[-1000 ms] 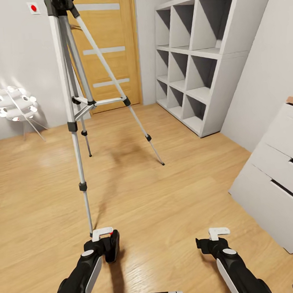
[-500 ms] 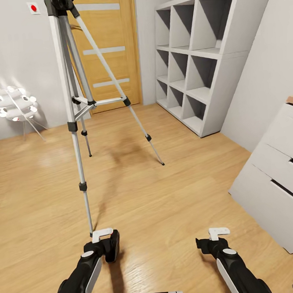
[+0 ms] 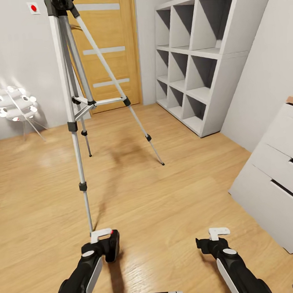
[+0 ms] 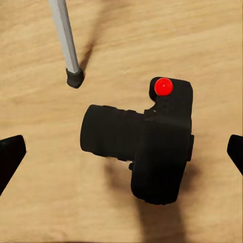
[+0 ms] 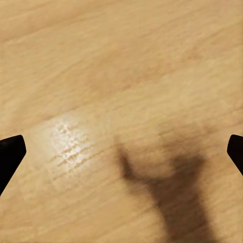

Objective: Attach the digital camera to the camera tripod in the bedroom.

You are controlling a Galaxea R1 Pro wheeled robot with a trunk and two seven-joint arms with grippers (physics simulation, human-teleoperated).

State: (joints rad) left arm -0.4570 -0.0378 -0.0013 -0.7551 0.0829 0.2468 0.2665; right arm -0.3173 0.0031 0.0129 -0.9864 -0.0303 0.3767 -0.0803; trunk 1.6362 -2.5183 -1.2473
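Your left gripper hangs low over the wood floor, directly above the digital camera. In the left wrist view the fingertips sit at the two outer edges of the frame, spread wide, with the camera lying between them and touching neither. The camera rests on the floor with its lens barrel pointing toward the nearest tripod foot and its red button showing on the body. In the head view the camera is partly covered by the left gripper, just beside that foot. The camera tripod stands upright ahead of you on its three silver legs, its black head at the upper edge of the view; the camera is not mounted on it. Your right gripper is held over bare floor, well apart from the camera; its fingertips also stand wide apart with nothing between them. Behind the tripod you see a wooden door, a white cube shelf to the right, a white drawer unit at the near right, and a lit white lamp at the left wall.
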